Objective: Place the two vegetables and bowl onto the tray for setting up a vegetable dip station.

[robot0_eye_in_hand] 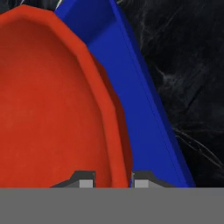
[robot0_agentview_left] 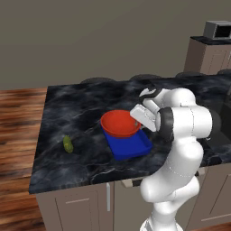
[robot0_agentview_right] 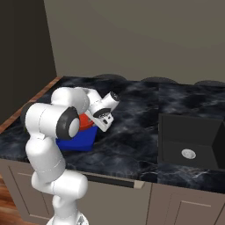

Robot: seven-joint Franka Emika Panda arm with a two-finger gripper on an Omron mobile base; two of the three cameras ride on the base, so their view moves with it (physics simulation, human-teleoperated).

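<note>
The red-orange bowl point(robot0_agentview_left: 118, 122) sits over the far part of the blue tray point(robot0_agentview_left: 131, 148) on the dark marble counter. I cannot tell whether it rests on the tray or hangs just above it. My gripper point(robot0_agentview_left: 136, 121) is shut on the bowl's right rim. In the hand view the bowl point(robot0_eye_in_hand: 48, 100) has its rim pinched between the two fingertips of the gripper point(robot0_eye_in_hand: 113, 180), with the tray's rim point(robot0_eye_in_hand: 131, 83) beside it. A small yellow-green vegetable point(robot0_agentview_left: 68, 144) lies alone on the counter, well to the left of the tray. In the right base view the arm covers most of the bowl point(robot0_agentview_right: 84, 121) and tray point(robot0_agentview_right: 78, 142).
A sunken dark sink point(robot0_agentview_right: 189, 141) lies to the right of the arm. Round stool seats show behind the counter's back edge. A microwave point(robot0_agentview_left: 218, 29) stands on a cabinet at the far right. The counter's front edge point(robot0_agentview_left: 76, 185) drops to cabinets.
</note>
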